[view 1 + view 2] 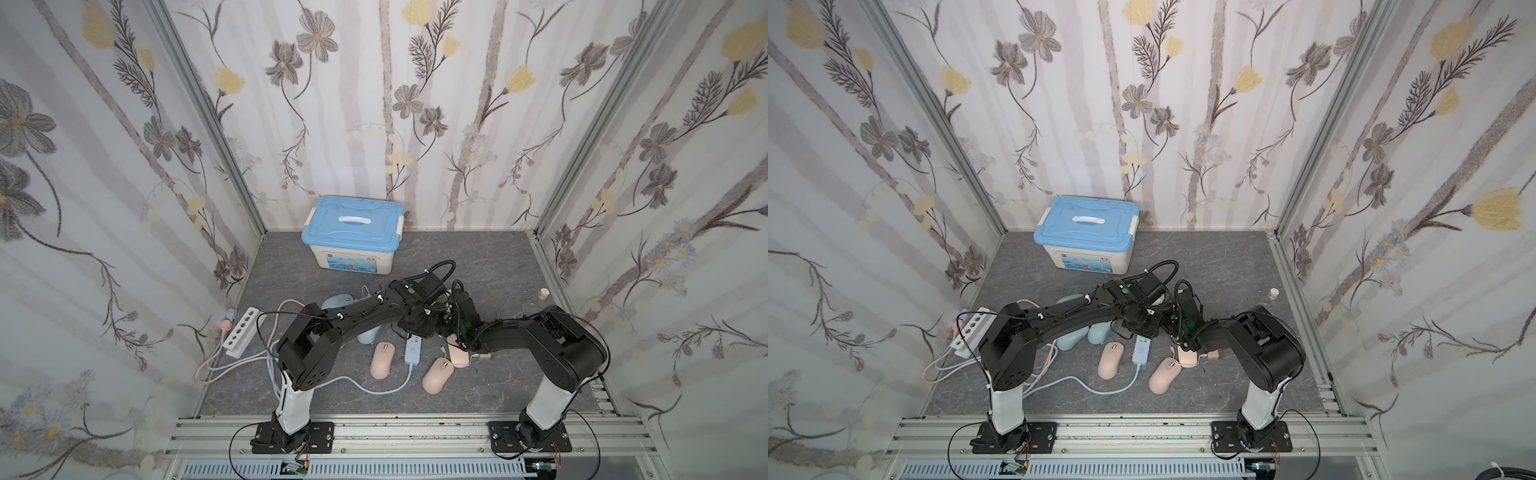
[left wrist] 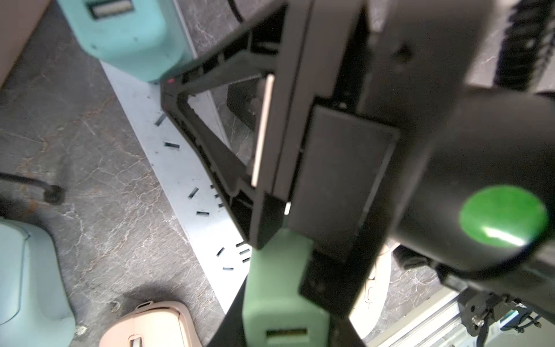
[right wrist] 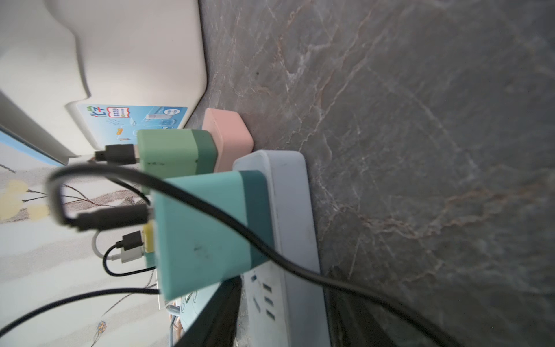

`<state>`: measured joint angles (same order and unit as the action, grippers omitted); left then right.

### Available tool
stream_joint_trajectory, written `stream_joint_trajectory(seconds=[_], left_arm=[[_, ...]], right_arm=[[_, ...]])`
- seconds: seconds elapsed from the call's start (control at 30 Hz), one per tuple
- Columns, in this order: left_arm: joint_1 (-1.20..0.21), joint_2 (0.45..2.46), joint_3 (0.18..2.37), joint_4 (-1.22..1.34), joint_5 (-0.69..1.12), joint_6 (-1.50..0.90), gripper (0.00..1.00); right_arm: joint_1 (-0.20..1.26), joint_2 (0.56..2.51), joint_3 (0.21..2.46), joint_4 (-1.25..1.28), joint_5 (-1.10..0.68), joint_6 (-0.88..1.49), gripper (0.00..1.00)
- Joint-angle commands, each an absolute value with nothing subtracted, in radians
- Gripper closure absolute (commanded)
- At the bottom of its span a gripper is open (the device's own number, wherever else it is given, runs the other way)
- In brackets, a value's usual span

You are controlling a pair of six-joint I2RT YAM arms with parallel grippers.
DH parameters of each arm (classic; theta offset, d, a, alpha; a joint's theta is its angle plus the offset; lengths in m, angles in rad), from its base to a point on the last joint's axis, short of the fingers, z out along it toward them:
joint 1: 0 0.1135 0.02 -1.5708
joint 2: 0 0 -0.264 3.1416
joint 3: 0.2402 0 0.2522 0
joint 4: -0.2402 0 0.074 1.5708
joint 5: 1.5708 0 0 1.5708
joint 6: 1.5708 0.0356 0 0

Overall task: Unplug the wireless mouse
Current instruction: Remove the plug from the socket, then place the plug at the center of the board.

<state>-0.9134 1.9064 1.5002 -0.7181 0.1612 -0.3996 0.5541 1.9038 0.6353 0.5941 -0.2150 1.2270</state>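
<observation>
Grey tabletop (image 1: 478, 266), pink mouse (image 1: 381, 360) lengthwise, nose toward back wall

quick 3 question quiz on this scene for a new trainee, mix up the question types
1. Multiple choice: what colour is the lid of the storage box at the back? A blue, B red, C black.
2. True or false: in the right wrist view, the teal charger sits plugged into the white power strip.
3. What colour is the charger standing between the teal one and the pink charger?

Key: 1 A. 2 true. 3 the green charger.
</observation>
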Motion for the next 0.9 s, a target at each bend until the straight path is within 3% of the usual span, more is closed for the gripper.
stream_joint_trajectory(seconds=[0.0, 0.2, 0.53, 0.87], left_arm=[[-0.911, 1.862, 1.464, -0.589, 0.081, -0.402, 1.00], [-0.906, 1.769, 1.339, -0.522, 0.034, -0.438, 1.00], [-0.881, 1.655, 1.192, -0.433, 0.015, -0.470, 1.00], [-0.865, 1.682, 1.187, -0.295, 0.208, -0.485, 1.00]], right_arm=[[0.551, 1.879, 0.640, 0.562, -0.245, 1.178, 0.43], [0.550, 1.846, 0.638, 0.570, -0.250, 1.127, 0.33], [0.551, 1.785, 0.631, 0.628, -0.294, 1.026, 0.29], [0.531, 1.487, 0.533, 0.567, -0.182, 0.948, 0.30]])
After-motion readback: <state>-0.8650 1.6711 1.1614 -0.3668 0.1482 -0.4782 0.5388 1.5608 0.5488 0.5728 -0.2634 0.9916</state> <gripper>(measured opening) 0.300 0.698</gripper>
